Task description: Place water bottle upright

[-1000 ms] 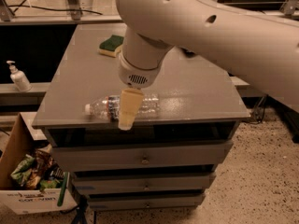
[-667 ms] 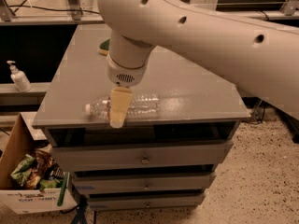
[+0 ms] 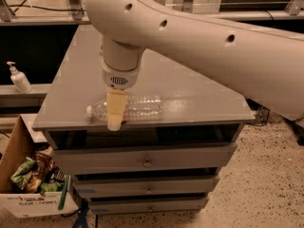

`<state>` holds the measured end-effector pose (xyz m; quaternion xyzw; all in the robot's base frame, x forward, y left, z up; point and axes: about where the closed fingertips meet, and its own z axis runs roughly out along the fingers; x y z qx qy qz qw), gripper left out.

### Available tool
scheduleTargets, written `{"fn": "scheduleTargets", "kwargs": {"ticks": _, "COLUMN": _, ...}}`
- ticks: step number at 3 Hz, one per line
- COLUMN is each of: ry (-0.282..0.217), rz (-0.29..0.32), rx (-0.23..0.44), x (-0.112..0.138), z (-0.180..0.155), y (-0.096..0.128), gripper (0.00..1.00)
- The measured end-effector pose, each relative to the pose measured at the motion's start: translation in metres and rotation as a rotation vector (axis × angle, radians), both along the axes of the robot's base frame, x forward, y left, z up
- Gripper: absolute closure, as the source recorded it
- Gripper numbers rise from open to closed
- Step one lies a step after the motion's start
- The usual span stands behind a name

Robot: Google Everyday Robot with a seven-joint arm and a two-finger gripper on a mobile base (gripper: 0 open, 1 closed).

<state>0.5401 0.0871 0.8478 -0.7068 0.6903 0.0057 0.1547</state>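
Observation:
The water bottle (image 3: pixel 137 108) is clear ribbed plastic with a white cap. It lies on its side near the front edge of the grey cabinet top (image 3: pixel 199 94), cap pointing left. The gripper (image 3: pixel 115 118) hangs from the big white arm (image 3: pixel 199 37) and reaches down in front of the bottle just left of its middle, covering that part. Its beige fingers (image 3: pixel 116 109) overlap the bottle in the picture. I cannot tell whether they touch it. The label band is hidden.
A small white pump dispenser bottle (image 3: pixel 19 78) stands on a ledge at the left. A cardboard box (image 3: pixel 28 184) of snack packets sits on the floor at lower left. The cabinet has several drawers (image 3: pixel 147 161) below its top.
The arm and gripper have moved left along the bottle, from just right of its middle to just left of it. The bottle has stayed lying on its side. The arm now hides the sponge at the back.

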Motion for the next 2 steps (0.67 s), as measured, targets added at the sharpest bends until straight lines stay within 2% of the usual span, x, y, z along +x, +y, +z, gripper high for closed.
{"fn": "scheduleTargets", "kwargs": {"ticks": 1, "ry": 0.002, "rz": -0.003, "rx": -0.006, "x": -0.0016, "z": -0.0048, "y": -0.0022, "gripper": 0.15}}
{"fn": "scheduleTargets", "kwargs": {"ticks": 2, "ry": 0.014, "rz": -0.016, "rx": -0.01, "x": -0.0067, "z": -0.0133, "y": -0.005, "gripper": 0.39}}
